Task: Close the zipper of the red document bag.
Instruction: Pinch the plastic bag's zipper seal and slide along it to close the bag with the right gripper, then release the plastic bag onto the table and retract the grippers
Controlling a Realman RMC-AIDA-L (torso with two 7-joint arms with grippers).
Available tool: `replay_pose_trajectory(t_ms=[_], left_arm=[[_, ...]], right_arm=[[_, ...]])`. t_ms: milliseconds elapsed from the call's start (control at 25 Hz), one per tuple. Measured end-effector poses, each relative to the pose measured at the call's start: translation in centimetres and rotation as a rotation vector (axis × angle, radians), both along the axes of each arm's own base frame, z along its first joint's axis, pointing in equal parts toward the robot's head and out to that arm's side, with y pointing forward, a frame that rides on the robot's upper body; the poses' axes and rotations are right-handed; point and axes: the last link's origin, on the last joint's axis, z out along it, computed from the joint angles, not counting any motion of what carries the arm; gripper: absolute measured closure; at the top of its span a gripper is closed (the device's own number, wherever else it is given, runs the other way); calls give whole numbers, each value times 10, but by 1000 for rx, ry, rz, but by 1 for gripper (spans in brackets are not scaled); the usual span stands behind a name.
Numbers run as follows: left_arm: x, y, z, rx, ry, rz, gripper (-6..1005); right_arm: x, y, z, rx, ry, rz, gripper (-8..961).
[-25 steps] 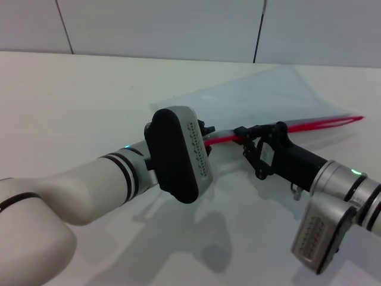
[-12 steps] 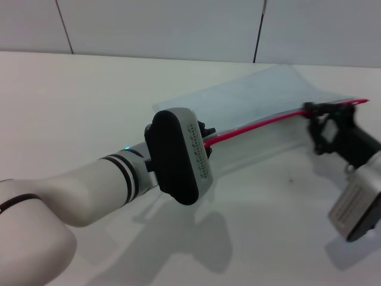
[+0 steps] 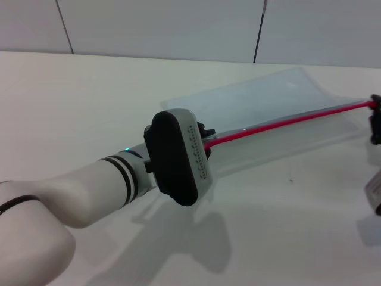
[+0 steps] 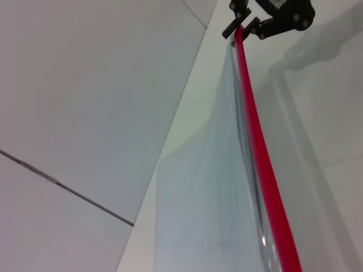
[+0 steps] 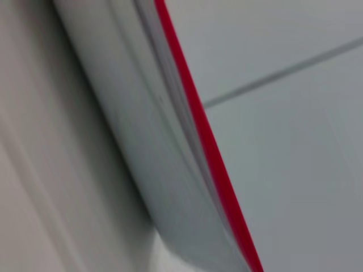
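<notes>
The document bag (image 3: 268, 98), a translucent pale blue-grey pouch, lies across the white table with its near long edge lifted. The zipper (image 3: 286, 122) is a thin red strip stretched taut along that edge. My left gripper (image 3: 206, 137) is shut on the bag's left end, mostly hidden behind its own wrist. My right gripper (image 3: 375, 110) shows only as a black sliver at the right border, at the zipper's far end. In the left wrist view the zipper (image 4: 258, 147) runs up to the right gripper (image 4: 239, 26), which pinches its end. The right wrist view shows the zipper (image 5: 207, 141) and bag (image 5: 147, 141) close up.
The white table (image 3: 89, 101) extends left and toward me. A pale panelled wall (image 3: 178, 24) stands behind it. My left forearm (image 3: 89, 190) crosses the near left of the table.
My right gripper has slid rightward along the zipper from near the middle to its far end, almost leaving the head view. The red edge is now straight and taut. The left arm has not moved.
</notes>
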Motion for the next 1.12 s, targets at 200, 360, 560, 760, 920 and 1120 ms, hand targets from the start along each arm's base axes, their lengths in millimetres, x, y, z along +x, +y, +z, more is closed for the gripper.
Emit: replay_pose_trajectory(t_ms=[200,360,560,760,920,1120], left_arm=[[-1,0,0,1,-1,1,936],[-2,2,0,14,-21,-2,935],[-3,6,8,69,-139,13,892],[-7,16,33,203,-362,55,678],[-14,18,49,309,-493,67,509],[-28,18,72,432,-696,72,415]], right_arm=[[3,2,13,94,63,-34,849],[-3,-2,17,168,151,-12,727],[-13,-10,21,263,371,15,600],[-14,-17,23,244,736,-6,480],[-17,-22,28,167,963,15,338],[-24,-34,40,79,1141,110,177]])
